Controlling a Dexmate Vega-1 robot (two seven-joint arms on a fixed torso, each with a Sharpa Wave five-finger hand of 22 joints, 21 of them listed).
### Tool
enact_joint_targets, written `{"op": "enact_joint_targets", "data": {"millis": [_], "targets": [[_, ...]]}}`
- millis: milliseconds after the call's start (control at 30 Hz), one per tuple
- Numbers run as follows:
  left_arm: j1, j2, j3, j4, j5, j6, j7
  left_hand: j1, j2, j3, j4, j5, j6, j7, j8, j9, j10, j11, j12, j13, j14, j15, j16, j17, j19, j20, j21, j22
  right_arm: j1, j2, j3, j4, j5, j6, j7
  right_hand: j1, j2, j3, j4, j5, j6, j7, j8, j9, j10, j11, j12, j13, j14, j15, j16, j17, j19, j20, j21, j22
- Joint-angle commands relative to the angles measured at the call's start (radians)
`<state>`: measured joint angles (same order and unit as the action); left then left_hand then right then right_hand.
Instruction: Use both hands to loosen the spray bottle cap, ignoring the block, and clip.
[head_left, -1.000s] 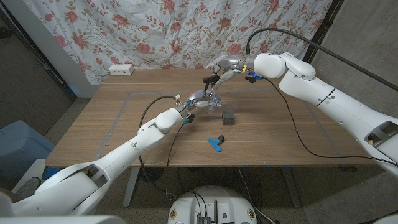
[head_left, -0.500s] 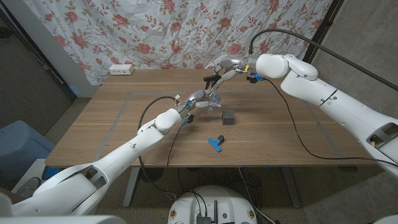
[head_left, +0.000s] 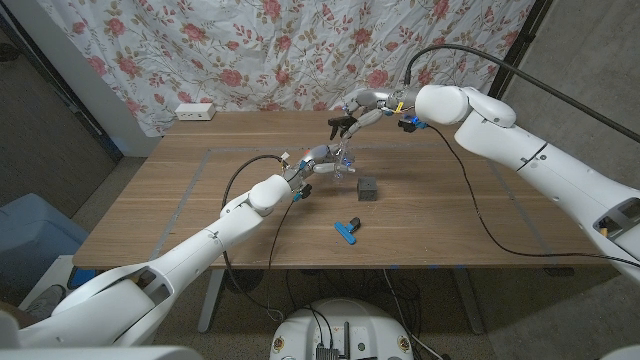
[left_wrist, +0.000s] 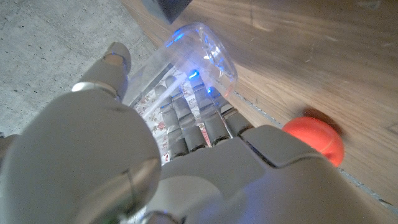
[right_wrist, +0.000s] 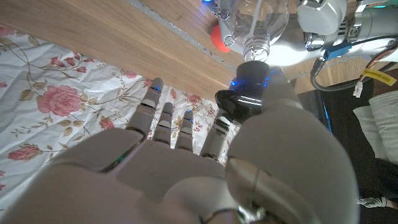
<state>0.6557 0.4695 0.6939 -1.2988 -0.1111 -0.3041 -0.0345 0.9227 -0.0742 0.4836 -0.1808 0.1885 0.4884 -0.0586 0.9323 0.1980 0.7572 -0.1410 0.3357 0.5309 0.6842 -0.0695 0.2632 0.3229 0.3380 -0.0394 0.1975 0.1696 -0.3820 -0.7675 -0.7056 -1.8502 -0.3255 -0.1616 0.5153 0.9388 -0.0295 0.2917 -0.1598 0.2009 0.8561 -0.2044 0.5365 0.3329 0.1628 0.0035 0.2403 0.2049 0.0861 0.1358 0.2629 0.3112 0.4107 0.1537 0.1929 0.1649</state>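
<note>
Bottle (left_wrist: 198, 59) within left fingers (left_wrist: 186, 118), cap (right_wrist: 249, 93) off

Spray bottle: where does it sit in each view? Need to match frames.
Head view: spray bottle at mid-table, gripped by the left hand.
Left wrist view: its clear body just past the fingers.
Right wrist view: its neck against the wood.
Shared landmark: the wooden table.

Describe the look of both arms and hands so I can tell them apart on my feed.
Both arms have glossy white rounded shells with a black cable looping alongside. The left hand and right hand are silver-grey. The right wrist carries a small blue fitting.
</note>
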Motion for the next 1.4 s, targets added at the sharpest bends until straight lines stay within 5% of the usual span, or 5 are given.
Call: {"op": "enact_joint_targets", "data": {"millis": [33, 1400], "targets": [[-0.003, -0.008, 0.0, 0.015, 0.003, -0.019, 0.002, -0.174, 0.217, 0.012, 0.002, 0.003, 0.015, -0.002, 0.005, 0.002, 0.005, 0.0, -0.003, 0.006, -0.002, -0.099, 0.006, 0.004, 0.006, -0.032, -0.003, 0.002, 0.005, -0.013, 0.013, -0.013, 0.034, -0.013, -0.014, -0.004, 0.009, 0.007, -0.002, 0.004, 0.024, -0.017, 0.007, 0.009, 0.006, 0.004, -0.002, -0.001, 0.007, 0.0, 0.005, 0.0, 0.01, 0.002, 0.0, 0.003], [0.01, -0.007, -0.012, 0.023, -0.005, -0.032, 0.02, -0.146, 0.211, 0.012, -0.002, 0.002, 0.016, 0.008, 0.004, 0.004, 0.014, 0.009, 0.001, 0.015, -0.001, -0.094, 0.015, 0.013, 0.005, -0.031, -0.003, 0.003, 0.003, -0.072, 0.072, -0.066, 0.12, -0.074, -0.053, -0.004, 0.009, 0.01, 0.0, -0.001, 0.021, -0.016, 0.016, 0.017, 0.026, 0.007, -0.006, -0.001, 0.018, 0.004, 0.008, 0.001, 0.011, 0.012, -0.002, 0.003]]}}
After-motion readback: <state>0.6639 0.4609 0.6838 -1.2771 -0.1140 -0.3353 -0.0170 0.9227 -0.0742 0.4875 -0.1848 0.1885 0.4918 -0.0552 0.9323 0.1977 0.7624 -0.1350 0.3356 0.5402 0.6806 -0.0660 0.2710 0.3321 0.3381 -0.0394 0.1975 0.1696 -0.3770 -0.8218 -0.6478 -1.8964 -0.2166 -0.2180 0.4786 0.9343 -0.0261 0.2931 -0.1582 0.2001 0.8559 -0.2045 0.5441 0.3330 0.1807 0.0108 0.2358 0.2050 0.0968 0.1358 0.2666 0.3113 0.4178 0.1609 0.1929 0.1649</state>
